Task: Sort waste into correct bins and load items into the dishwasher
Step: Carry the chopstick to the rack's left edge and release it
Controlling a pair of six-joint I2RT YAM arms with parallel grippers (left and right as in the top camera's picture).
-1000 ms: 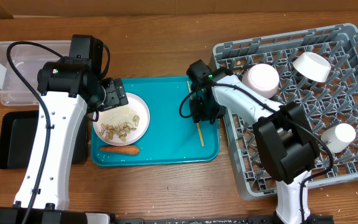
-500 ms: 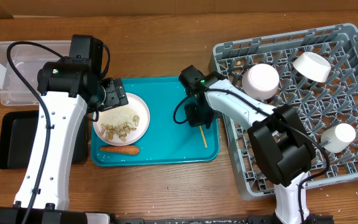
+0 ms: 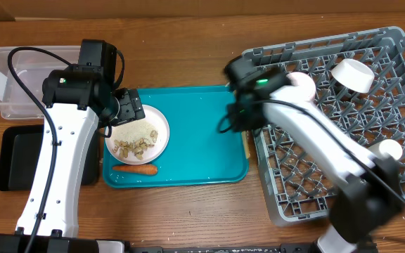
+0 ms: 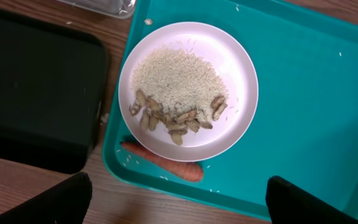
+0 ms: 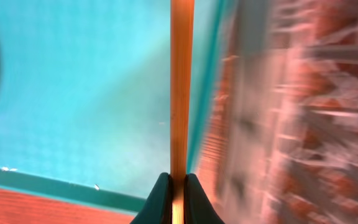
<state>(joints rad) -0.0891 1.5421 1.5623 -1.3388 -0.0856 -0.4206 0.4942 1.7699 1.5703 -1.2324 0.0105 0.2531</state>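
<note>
My right gripper (image 5: pixel 178 186) is shut on a wooden chopstick (image 5: pixel 181 87) and holds it over the right edge of the teal tray (image 3: pixel 195 151), beside the grey dishwasher rack (image 3: pixel 343 169); the overhead view shows the gripper (image 3: pixel 243 121) blurred by motion. A white plate (image 4: pixel 241 81) of rice and peanuts sits on the tray's left, with a carrot (image 4: pixel 163 167) in front of it. My left gripper (image 4: pixel 179 199) is open and empty above the plate and carrot.
A black bin (image 3: pixel 13 158) and a clear plastic bin (image 3: pixel 20 77) stand left of the tray. The rack holds a pink bowl (image 3: pixel 302 83), a white bowl (image 3: pixel 351 74) and a white cup (image 3: pixel 389 149).
My right gripper has lifted the chopstick off the tray and carried it right toward the rack. The left arm has not moved.
</note>
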